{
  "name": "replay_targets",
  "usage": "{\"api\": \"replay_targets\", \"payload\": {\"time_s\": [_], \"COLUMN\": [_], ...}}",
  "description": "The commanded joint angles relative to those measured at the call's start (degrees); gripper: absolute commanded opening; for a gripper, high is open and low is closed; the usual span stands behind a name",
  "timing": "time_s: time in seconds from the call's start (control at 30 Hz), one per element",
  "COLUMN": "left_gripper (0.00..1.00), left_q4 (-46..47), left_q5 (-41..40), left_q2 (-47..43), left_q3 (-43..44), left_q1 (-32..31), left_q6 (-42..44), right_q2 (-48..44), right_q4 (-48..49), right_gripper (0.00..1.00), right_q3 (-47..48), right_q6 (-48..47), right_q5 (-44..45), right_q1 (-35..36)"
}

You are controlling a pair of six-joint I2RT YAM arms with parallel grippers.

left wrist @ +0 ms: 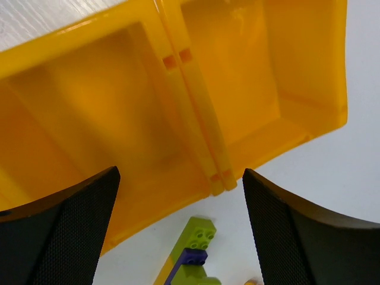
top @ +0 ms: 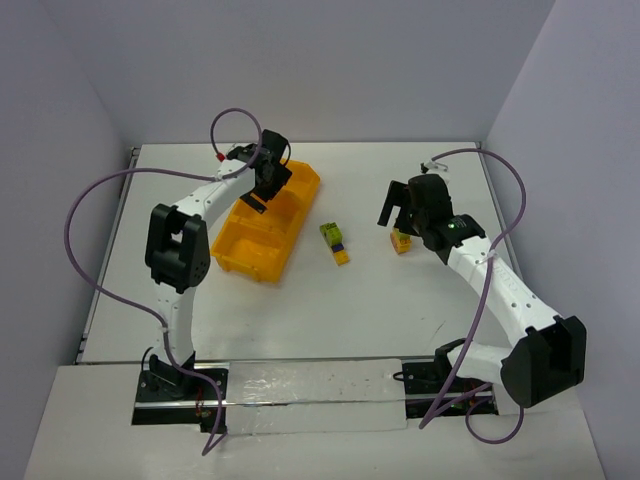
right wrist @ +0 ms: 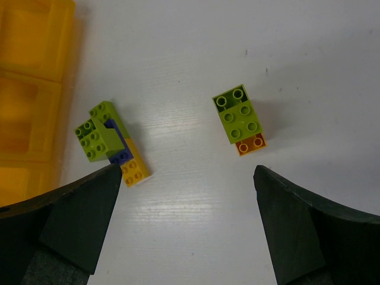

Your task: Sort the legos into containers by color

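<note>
As it lies, the lego stack [top: 335,243] slants near-right.

Left gripper [top: 266,185] hangs over the far end of the orange-yellow tray [top: 262,250]. Right gripper [top: 396,212] hovers well above a green-and-orange lego stack [top: 401,241]. A second, mixed-color stack [top: 335,243] lies on the table [top: 380,310], between tray and right gripper.

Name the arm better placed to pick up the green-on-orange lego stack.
Right. The right gripper, open, hovers high over the table, nearer the green-on-orange stack; the left gripper is over the tray, farther off.
</note>
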Motion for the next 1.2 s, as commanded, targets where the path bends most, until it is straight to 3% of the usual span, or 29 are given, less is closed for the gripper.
{"api": "replay_targets", "payload": {"time_s": [0.0, 0.27, 0.37, 0.4, 0.5, 0.53, 0.9, 1.0, 1.17], "left_gripper": [0.92, 0.82, 0.67, 0.60, 0.12, 0.01, 0.00, 0.00, 0.00], "left_q4": [-1.6, -1.1, -2.3, -2.7, -1.7, -0.9, 5.1, 9.1, 7.8], "left_q5": [-2.7, -3.0, -3.3, -3.5, -3.9, -3.9, -7.2, -4.6, -3.1], "left_q2": [3.5, 9.3, 11.0, 11.3, 10.6, 10.1, 7.7, 8.5, 11.3], "left_q3": [6.6, 11.3, 12.9, 13.2, 12.6, 12.4, 13.6, 14.4, 18.0], "left_q1": [0.4, 0.6, 0.8, 0.8, 0.8, 0.8, 0.9, 0.9, 0.8], "left_q6": [-3.8, -4.2, -3.9, -3.7, -1.2, 0.5, 19.3, 27.1, 31.2], "right_q2": [-1.6, -1.5, -1.6, -1.6, -1.7, -1.6, 0.7, 0.8, 0.8], "right_q4": [0.6, 0.5, 0.4, 0.4, 0.7, 0.8, 1.6, 1.5, 1.3], "right_gripper": [1.00, 1.00, 1.00, 1.00, 1.00, 1.00, 1.00, 1.00, 1.00], "right_q3": [-0.5, -0.6, -0.8, -0.8, -1.1, -1.2, -0.4, -0.1, -0.2], "right_q6": [-0.5, -0.6, -0.7, -0.7, -0.7, -0.7, -0.1, -0.1, -0.2], "right_q5": [1.0, 1.0, 1.0, 1.0, 1.0, 1.0, -0.6, -0.5, -0.1], "right_q1": [0.4, 0.4, 0.4, 0.4, 0.4, 0.4, 0.4, 0.4, 0.4]}}
